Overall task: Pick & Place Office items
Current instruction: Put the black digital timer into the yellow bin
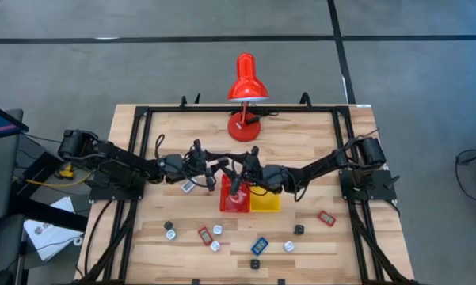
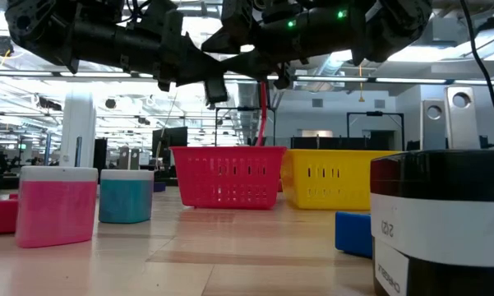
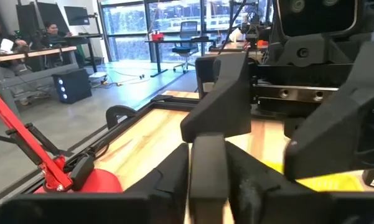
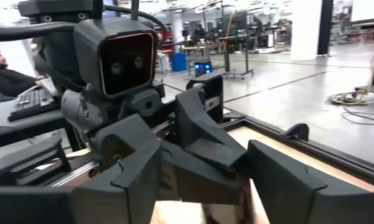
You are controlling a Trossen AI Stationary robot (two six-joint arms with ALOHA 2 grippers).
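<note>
**Both arms meeting over the red tray, L grip on dark piece**

Obs., high view: both arms reach in to mid-worktop [image 1: 301, 134] and meet just above the red tray [image 1: 235, 198]. The yellow tray [image 1: 264, 203] touches it on the R-arm side. The red desk lamp [image 1: 245, 83] stands at the far edge, well apart from the trays.

L end effector [image 3: 206, 158]: clenched. I see a dark flat piece [image 3: 206, 183] standing upright between its two fingers, so I log it as grasped. It hangs in the air above the trays, not on the worktop.

R end effector [image 4: 202, 186]: released, fingers well apart. They straddle the tip of the L end effector, nose to nose. I can't tell whether they touch the dark piece.

Remaining office items lie loose on the near strip of worktop, in front of the trays:
- red flat piece [image 1: 205, 234], w/ white knobs [image 1: 218, 229] just beside it
- blue flat piece [image 1: 259, 245], near the middle
- second red flat piece [image 1: 325, 218], on the R-arm side
- black knobs [image 1: 298, 229], scattered among them
- small light piece [image 1: 188, 187], on the wood just beside the L arm

Low view: both trays sit side by side and upright, w/ the arms overhead.
</note>
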